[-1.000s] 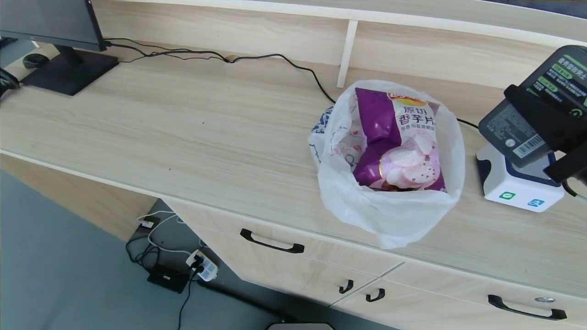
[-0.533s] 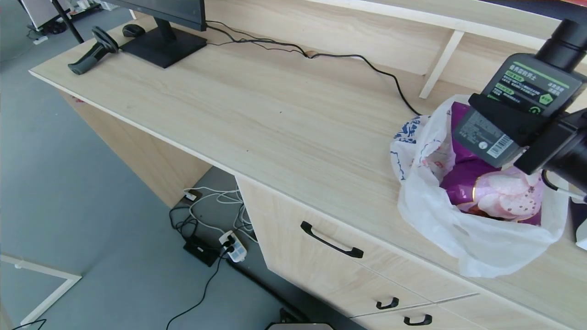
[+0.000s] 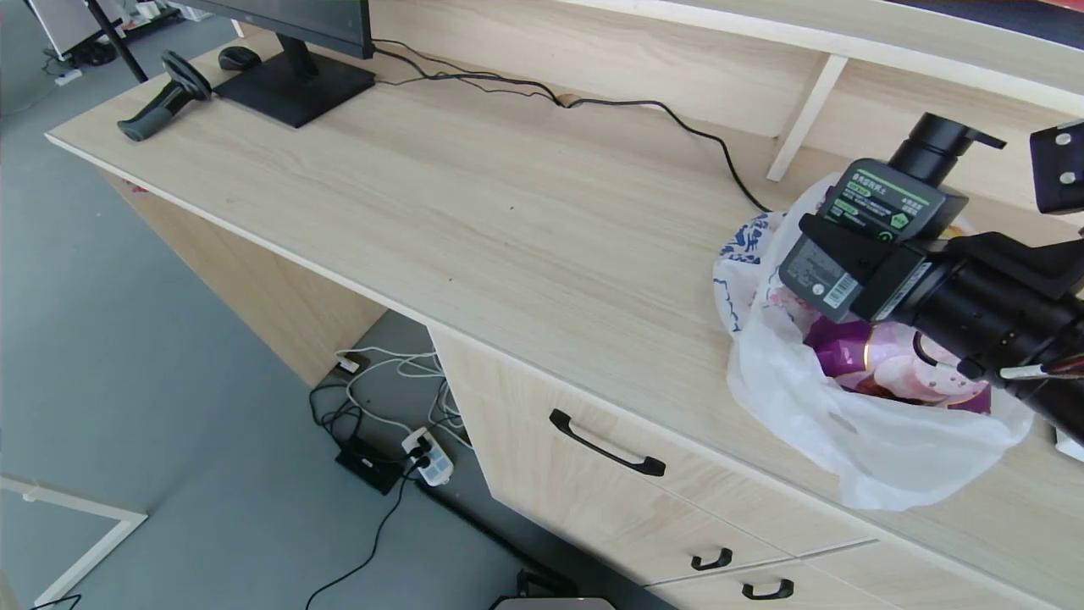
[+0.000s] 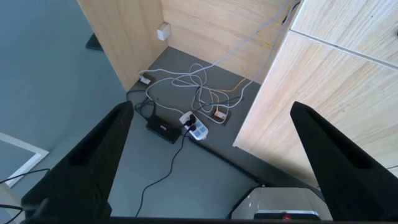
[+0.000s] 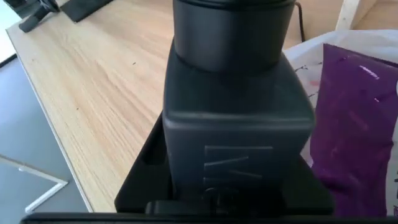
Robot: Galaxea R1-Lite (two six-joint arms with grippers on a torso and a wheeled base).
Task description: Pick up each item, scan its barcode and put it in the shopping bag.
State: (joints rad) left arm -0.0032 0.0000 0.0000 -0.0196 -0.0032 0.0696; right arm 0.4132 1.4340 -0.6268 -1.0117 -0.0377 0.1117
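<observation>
Dark pump bottle (image 3: 872,233): clamped in the right jaws, held tilted just above the mouth of the shopping bag (image 3: 813,415). Purple crisp packet (image 3: 889,373): lodged inside the bag. Left jaws: apart, empty. Step judged: bagging. Next: bottle to be lowered beside the packet, then released.

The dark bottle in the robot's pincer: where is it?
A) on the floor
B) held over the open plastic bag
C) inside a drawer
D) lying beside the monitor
B: the right pincer grips the dark bottle above the plastic bag, which has a purple snack packet inside.
</observation>
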